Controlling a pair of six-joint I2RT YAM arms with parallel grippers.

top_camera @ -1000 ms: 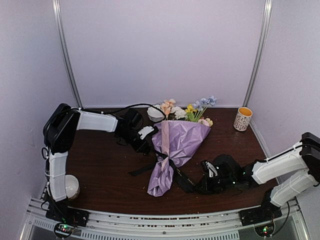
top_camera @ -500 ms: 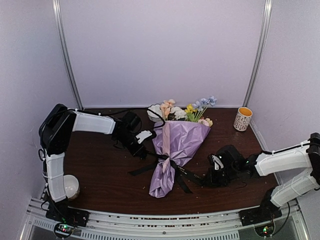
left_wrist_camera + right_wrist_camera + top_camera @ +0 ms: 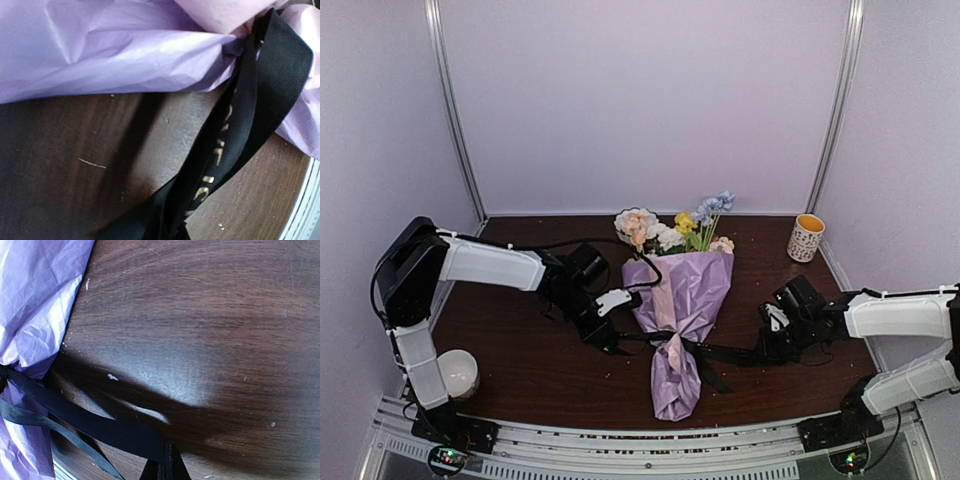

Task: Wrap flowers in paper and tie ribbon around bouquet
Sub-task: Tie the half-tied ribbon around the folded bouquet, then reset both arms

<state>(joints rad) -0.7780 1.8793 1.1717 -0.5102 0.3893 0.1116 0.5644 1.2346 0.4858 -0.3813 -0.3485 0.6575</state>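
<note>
The left claw (image 3: 612,342) is clamped on one tail of the ribbon (image 3: 725,352), just left of the bouquet (image 3: 685,295). The right claw (image 3: 764,351) pinches the other tail on the right side. Between them the black band runs taut across the narrow waist of the paper (image 3: 125,55) cone. The bouquet lies mid-tabletop (image 3: 520,360), with the flowers (image 3: 665,228) toward the far wall and its twisted end near. A patterned cup (image 3: 806,238) stands at the far right.
</note>
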